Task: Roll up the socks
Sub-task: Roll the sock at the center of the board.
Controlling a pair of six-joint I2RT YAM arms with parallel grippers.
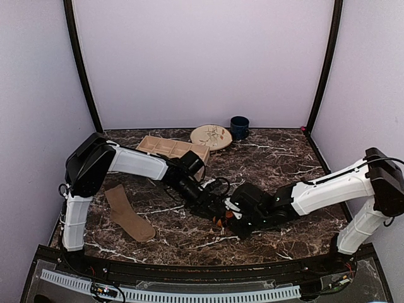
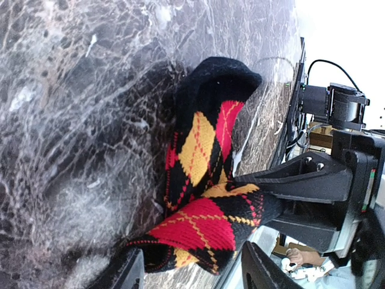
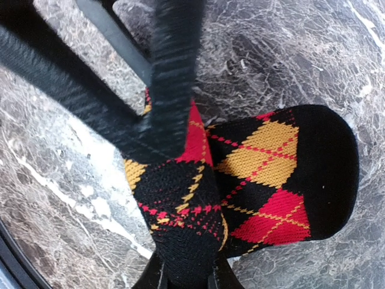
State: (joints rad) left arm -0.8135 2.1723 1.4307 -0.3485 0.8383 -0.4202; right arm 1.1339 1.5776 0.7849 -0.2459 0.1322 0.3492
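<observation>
At six o'clock on the table [image 1: 284, 164], the right gripper [image 3: 187, 274] is clenching the argyle sock [image 2: 204, 180]. The left gripper [image 2: 192, 271] is straddling it, hold unclear. Uneven tugging is risking unrolling.

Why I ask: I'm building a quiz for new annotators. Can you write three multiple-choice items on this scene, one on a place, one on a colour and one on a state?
1. Where does the tan sock lie?
A. On the table, near left.
B. At the far right corner.
C. At the table's centre.

2. What colours are the diamonds on the black argyle sock?
A. Green and white.
B. Red and yellow.
C. Blue and pink.

3. What state is the argyle sock in?
A. Flat and untouched.
B. Hanging off the table edge.
C. Folded over, gripped by the right hand, with the left hand open around it.

Key:
1 A: the top view shows it flat at the near left.
2 B: both wrist views show those diamonds.
3 C: the right wrist view shows its hand clamped on it; the left shows its fingers apart.
</observation>
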